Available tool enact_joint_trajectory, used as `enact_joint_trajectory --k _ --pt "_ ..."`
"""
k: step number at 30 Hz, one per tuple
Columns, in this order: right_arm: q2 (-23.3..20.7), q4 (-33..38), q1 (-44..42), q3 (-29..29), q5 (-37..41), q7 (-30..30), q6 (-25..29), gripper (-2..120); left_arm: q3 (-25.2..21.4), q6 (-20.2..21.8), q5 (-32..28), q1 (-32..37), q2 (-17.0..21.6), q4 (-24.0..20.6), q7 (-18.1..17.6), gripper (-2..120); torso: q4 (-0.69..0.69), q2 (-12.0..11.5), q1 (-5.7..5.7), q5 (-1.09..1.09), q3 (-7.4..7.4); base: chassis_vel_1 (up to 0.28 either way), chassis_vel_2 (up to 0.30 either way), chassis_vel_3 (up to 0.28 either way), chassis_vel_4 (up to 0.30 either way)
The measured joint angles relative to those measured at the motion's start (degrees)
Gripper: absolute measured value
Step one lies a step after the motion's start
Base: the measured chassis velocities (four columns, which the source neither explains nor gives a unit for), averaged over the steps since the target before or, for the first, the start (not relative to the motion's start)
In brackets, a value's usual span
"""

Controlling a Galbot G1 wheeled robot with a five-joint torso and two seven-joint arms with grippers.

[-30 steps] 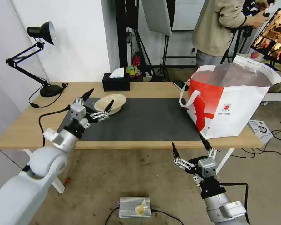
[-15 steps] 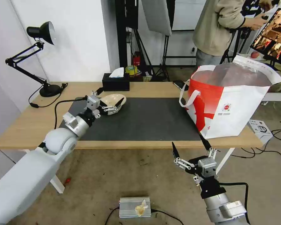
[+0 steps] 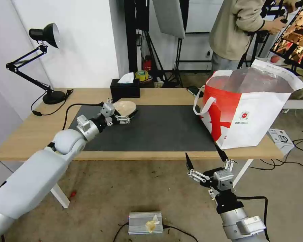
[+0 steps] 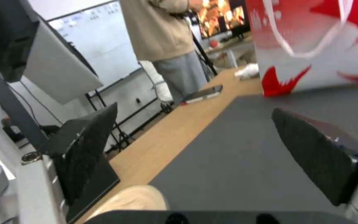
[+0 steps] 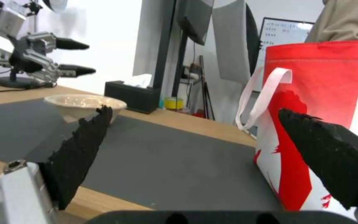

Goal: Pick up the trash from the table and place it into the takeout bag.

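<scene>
Beige and shallow, the last bowl (image 3: 125, 107) on the table (image 3: 30, 134) sits near the far edge of the dark mat (image 3: 158, 129), the left gripper (image 3: 122, 112) open in the air above it, not visibly clamped. The takeout bag (image 3: 249, 114) stands open at the tabletop's right end; the right gripper (image 3: 205, 160) waits, fingers apart, below the near edge.
</scene>
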Motion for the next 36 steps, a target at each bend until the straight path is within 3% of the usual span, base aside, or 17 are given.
enact_joint_trajectory --k 7,27,36 --pt "0.00 0.00 0.00 0.00 0.00 0.00 0.00 100 3.57 -0.85 2.21 -4.56 -0.22 4.83 1.95 100 0.00 0.01 0.00 0.00 0.00 0.000 0.000 0.000 0.000" --pt "0.00 0.00 0.00 0.00 0.00 0.00 0.00 100 6.65 -1.28 4.75 -8.43 3.04 8.35 6.98 100 0.00 0.00 0.00 0.00 -0.01 0.000 0.000 0.000 0.000" --pt "0.00 -0.01 0.00 -0.01 0.00 0.00 0.00 100 8.15 -3.32 6.70 -10.18 2.28 11.30 7.45 100 0.00 0.01 0.00 -0.01 -0.01 0.000 0.000 0.000 0.000"
